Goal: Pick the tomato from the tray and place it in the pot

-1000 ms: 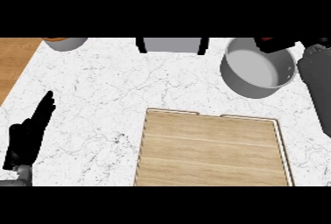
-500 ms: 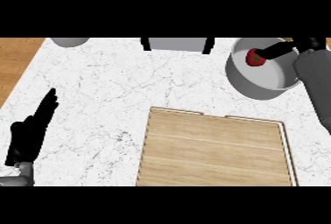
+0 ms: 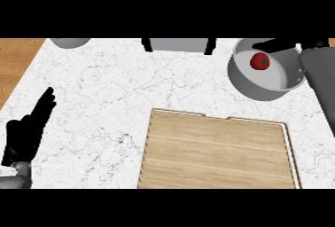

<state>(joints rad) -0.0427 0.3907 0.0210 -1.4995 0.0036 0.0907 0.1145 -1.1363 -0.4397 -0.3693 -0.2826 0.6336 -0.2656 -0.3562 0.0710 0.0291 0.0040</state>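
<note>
Counter (image 3: 104,88) white marble | wood floor (image 3: 16,57) left | tray (image 3: 216,155) bare

Tomato (image 3: 260,61) in the pot (image 3: 252,87) at far right, behind the tray (image 3: 216,153) on the counter (image 3: 104,88)

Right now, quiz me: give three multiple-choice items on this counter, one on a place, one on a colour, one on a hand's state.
1. Where is the tomato?
A. on the wooden tray
B. inside the pot
C. on the bare counter

2. What colour is the pot?
A. grey
B. blue
C. yellow

3. How is the left hand?
A. curled round a cup
B. pressing the tray
C. open, holding nothing

Answers: 1 B, it lies within the pot's rim; 2 A, its wall is grey; 3 C, its fingers are straight at the view's left edge, off the tray.
</note>
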